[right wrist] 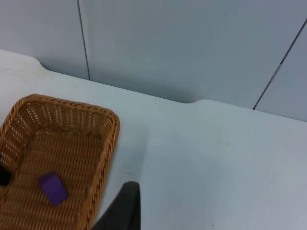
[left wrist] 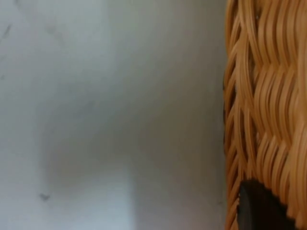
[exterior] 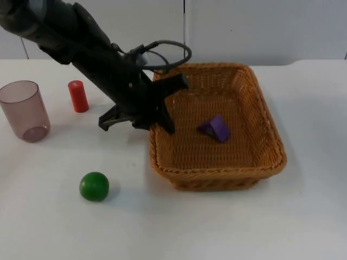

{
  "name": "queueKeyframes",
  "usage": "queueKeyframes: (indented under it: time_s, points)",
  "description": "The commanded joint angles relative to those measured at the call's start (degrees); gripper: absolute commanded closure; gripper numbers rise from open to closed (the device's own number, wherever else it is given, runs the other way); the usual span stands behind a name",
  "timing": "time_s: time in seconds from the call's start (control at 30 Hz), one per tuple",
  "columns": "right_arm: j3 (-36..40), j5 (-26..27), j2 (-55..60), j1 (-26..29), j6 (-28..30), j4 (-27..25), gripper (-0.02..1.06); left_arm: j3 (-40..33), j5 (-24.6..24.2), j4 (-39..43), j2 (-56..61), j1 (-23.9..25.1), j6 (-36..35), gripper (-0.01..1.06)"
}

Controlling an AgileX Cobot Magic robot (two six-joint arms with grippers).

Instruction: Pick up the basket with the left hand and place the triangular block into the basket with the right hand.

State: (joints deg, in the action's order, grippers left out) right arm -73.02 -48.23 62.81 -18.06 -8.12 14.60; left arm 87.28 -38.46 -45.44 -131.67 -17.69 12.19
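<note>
A woven wicker basket (exterior: 269, 125) rests on the white table, right of centre. The purple triangular block (exterior: 215, 129) lies on the basket's floor; the right wrist view shows the same block (right wrist: 53, 189) inside the basket (right wrist: 106, 143). My left gripper (exterior: 176, 105) sits at the basket's left rim, nearly closed, its two black fingers pinching the rim. In the left wrist view one fingertip (left wrist: 261, 208) stands against the basket's outer wall (left wrist: 264, 96). My right gripper (right wrist: 125, 206) waits high, off to the basket's right.
A red cylinder (exterior: 78, 96) stands at the back left. A translucent pinkish cup (exterior: 24, 111) is at the left edge, and a green ball (exterior: 94, 186) lies in front of them. The grey partition wall (exterior: 244, 27) closes the table's far side.
</note>
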Motion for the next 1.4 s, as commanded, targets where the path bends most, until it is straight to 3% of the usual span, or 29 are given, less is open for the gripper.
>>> queueKeyframes:
  time_s: [0.0, 0.33, 0.53, 0.63, 0.7, 0.8, 0.83, 0.97, 1.03, 1.2, 1.37]
  points:
    - [-0.4, -0.1, -0.4, 0.3, -0.2, -0.2, 0.0, 0.4, -1.2, -1.4, 0.3, 0.1, 0.9, 1.05]
    - [-0.4, -0.6, -0.4, 0.3, -0.2, -0.4, 0.0, 0.4, -1.4, -1.0, -0.3, 0.1, 0.9, 1.05]
    - [-0.4, -0.6, -0.4, 0.3, -0.2, -0.4, 0.0, 0.4, -1.9, -0.4, -0.3, 0.1, -2.6, 1.05]
    - [-0.4, -0.8, -0.4, 0.3, -0.2, -0.4, 0.0, 0.5, -2.8, -0.3, -0.3, 0.1, -3.3, 0.99]
    - [-0.4, -0.8, -0.4, 0.3, 0.0, -0.4, 0.0, 0.5, -3.4, 0.0, -0.2, 0.1, -3.3, 0.87]
    - [-0.4, -0.8, -0.4, 0.3, 0.0, -0.4, 0.0, 0.5, -4.2, 2.2, 0.5, 0.1, -2.8, 0.57]
    - [-0.4, -0.8, -0.4, 0.3, 0.0, -0.4, 0.0, 0.5, -4.2, 2.2, 0.5, 0.1, -2.8, 0.57]
    - [-0.4, -0.8, -0.4, 0.3, 0.0, -0.4, 0.0, 0.5, -4.5, 5.1, 2.8, 0.1, -2.5, 0.06]
    - [-0.4, -0.8, -0.4, 0.3, 0.0, -0.4, 0.0, 0.5, -4.7, 5.6, 3.4, 0.1, -2.6, 0.0]
    - [-0.4, -0.8, -0.4, 0.3, 0.0, -0.4, 0.0, 0.5, -5.8, 8.2, 5.6, 0.1, -2.6, 0.0]
    - [-0.4, -0.9, -0.4, 0.3, 0.0, -0.3, 0.0, 0.3, -8.7, 17.3, 9.3, 0.1, -7.0, 0.0]
